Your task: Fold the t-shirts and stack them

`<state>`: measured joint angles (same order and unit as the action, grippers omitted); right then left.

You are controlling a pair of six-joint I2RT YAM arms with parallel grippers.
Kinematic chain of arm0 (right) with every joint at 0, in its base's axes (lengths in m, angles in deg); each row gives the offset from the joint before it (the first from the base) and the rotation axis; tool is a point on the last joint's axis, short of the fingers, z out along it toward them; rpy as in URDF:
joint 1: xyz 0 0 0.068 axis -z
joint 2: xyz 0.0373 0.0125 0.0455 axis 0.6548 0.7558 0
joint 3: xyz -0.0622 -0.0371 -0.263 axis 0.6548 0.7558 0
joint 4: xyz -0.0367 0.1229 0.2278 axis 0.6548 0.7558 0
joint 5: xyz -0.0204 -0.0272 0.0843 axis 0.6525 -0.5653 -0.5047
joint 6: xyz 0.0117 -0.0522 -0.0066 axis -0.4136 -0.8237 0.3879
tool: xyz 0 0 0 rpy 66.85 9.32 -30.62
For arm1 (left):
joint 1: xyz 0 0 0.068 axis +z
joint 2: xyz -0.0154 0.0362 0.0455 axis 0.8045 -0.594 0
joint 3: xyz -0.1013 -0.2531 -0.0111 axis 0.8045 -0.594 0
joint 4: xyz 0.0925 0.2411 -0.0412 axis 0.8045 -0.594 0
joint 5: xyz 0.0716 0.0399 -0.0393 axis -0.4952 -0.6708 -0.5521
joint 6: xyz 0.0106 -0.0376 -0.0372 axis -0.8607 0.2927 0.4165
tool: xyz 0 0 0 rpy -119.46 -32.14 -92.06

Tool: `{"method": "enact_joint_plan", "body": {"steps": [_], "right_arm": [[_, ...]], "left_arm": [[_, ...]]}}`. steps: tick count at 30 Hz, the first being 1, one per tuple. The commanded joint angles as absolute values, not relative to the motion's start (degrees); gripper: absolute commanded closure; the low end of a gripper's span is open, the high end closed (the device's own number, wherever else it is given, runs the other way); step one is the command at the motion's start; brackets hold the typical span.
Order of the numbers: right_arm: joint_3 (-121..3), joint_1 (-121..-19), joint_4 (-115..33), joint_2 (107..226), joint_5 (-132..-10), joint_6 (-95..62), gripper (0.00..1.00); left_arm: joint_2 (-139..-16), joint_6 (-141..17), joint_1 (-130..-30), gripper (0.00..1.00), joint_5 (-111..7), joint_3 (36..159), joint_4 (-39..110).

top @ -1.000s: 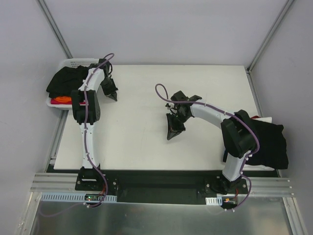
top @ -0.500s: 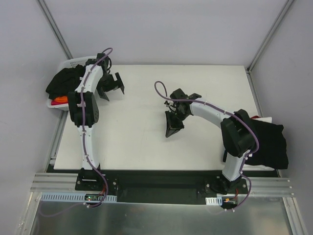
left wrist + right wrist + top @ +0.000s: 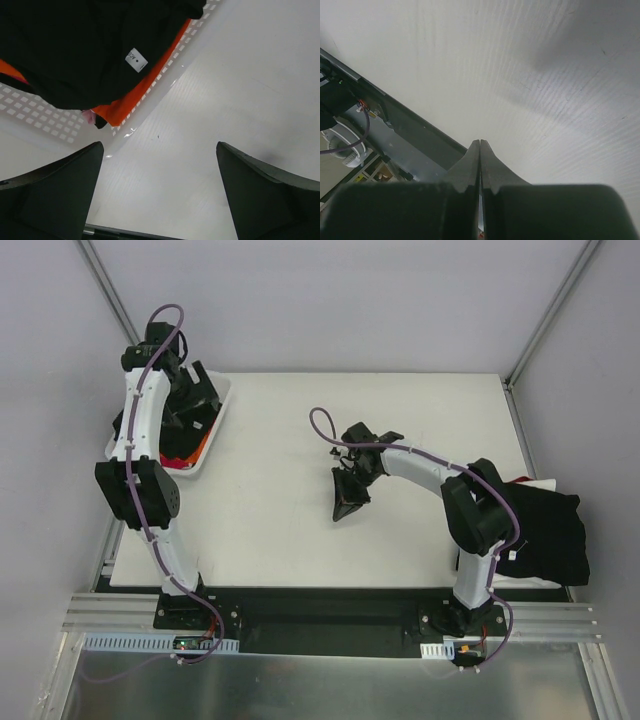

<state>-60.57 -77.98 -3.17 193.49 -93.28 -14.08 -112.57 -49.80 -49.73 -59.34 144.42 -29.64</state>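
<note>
Far from finished, I'd say: black and orange shirts lie crumpled in the basket at the left, with the left fingers spread wide above them, empty. Mid-tabletop, the right fingers are pressed together on nothing. A dark pile, seemingly done shirts, sits at the right edge.

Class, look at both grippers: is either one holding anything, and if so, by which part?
Nothing is held. The left gripper hangs open and empty over the rim of the basket of t-shirts; the right gripper is shut on nothing.
</note>
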Motion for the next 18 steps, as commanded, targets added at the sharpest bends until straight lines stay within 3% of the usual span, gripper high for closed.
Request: {"method": "enact_joint_plan", "body": {"steps": [1,8,10,11,12,14,15,16,18], "right_arm": [[-62.5,-78.4,-3.8,192.8,-94.5,-13.3,0.99],[-59.0,-78.4,-3.0,189.6,-92.0,-14.0,0.99],[-58.9,-78.4,-2.7,189.4,-91.6,-14.2,0.99],[-58.9,-78.4,-2.7,189.5,-91.8,-14.2,0.99],[-59.3,-78.5,-2.7,189.6,-91.8,-14.3,0.99],[-59.8,-78.3,-2.3,190.4,-92.0,-14.4,0.99],[-60.5,-78.4,-2.2,190.6,-92.2,-14.5,0.99],[-60.8,-78.4,-2.1,191.0,-92.7,-14.5,0.99],[-61.4,-78.4,-2.1,191.7,-93.0,-14.7,0.99]], "left_arm": [[-118.7,-50.5,-49.9,0.05,-60.1,141.4,-30.8],[-121.6,-46.3,-48.5,0.02,-62.2,144.5,-31.4],[-121.9,-46.7,-48.7,0.13,-60.2,142.5,-31.5],[-121.8,-46.8,-48.9,0.21,-60.1,141.5,-31.2],[-121.9,-47.0,-49.1,0.38,-60.1,140.5,-30.4],[-122.2,-47.2,-49.6,0.54,-60.1,138.8,-29.4],[-122.6,-47.1,-49.6,0.75,-60.1,138.6,-28.6],[-123.2,-46.8,-49.6,0.88,-60.2,138.8,-28.4],[-126.1,-46.7,-49.3,1.0,-60.7,140.5,-28.2]]}}
